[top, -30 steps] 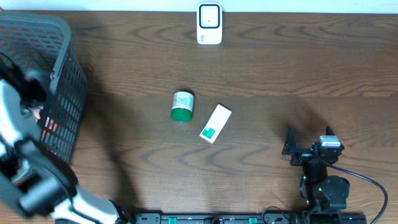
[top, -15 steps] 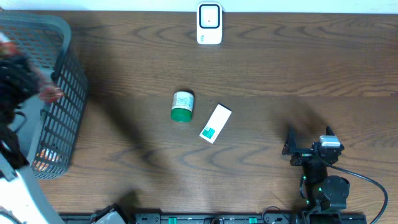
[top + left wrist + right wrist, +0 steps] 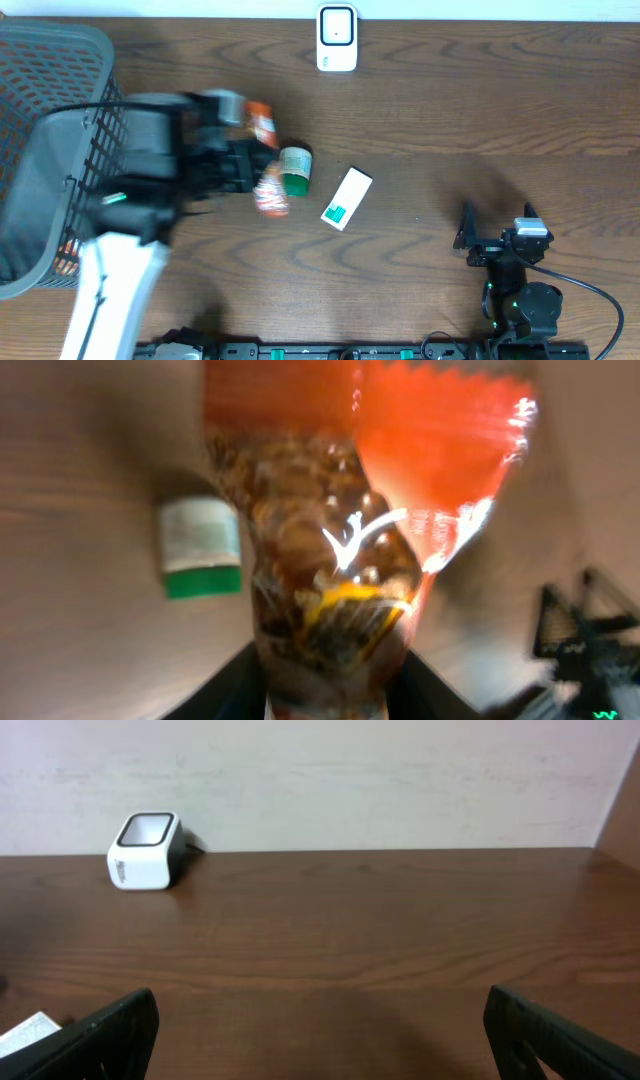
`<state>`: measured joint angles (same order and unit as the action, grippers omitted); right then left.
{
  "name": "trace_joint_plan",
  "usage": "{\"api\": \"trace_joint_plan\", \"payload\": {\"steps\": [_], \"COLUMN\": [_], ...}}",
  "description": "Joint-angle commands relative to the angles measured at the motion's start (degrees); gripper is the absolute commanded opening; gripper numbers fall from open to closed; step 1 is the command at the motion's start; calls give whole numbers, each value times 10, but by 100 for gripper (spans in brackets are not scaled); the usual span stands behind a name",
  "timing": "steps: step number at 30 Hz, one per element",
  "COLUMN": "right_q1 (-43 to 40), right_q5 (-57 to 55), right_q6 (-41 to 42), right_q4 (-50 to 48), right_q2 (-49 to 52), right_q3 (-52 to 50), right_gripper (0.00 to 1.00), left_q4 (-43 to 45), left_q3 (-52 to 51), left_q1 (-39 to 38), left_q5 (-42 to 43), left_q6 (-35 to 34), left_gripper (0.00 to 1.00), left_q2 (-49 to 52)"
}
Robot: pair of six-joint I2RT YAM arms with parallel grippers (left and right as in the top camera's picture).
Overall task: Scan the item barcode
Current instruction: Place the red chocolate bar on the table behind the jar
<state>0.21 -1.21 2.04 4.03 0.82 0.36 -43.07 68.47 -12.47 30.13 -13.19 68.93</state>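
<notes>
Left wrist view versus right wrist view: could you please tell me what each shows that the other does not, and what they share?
Only the left wrist view shows the orange snack packet, held in the left gripper, and the green-capped bottle lying on its side. Only the right wrist view shows the white scanner by the wall and a corner of the white box. Both show the brown wooden table.

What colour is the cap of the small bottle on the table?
Green cap, clearest in left wrist view.
</notes>
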Motion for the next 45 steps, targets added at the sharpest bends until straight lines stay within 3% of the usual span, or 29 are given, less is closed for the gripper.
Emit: {"api": "trace_joint_plan", "payload": {"steps": [1, 7, 12, 24, 27, 33, 38, 45], "right_q1": [-3, -3, -3, -3, -3, -3, -3, -3], "right_q5": [0, 0, 0, 0, 0, 0, 0, 0], "right_q6": [-9, -9, -9, -9, -9, -8, -9, -9], "right_q4": [2, 2, 2, 2, 2, 2, 2, 2], "right_q2": [-4, -4, -4, -4, -4, -4, -4, -4], "right_q3": [-1, -1, -1, -1, -1, -1, -1, -1], "right_gripper": [99, 99, 99, 99, 99, 99, 99, 99], "left_q4": [84, 228, 330, 359, 358, 306, 240, 162], "left_q3": [-63, -80, -80, -80, -77, -53, -26, -5], "left_q1": [-93, -208, -237, -238, -238, -224, -146, 101], "left_q5": [-99, -201, -206, -248, -264, -297, -326, -324], "left_q6": [-53, -56, -70, -73, -72, -54, -14, -13], "left_gripper": [39, 42, 43, 43, 53, 71, 97, 98], "left_q2": [49, 191, 295, 341, 339, 241, 81, -80]}}
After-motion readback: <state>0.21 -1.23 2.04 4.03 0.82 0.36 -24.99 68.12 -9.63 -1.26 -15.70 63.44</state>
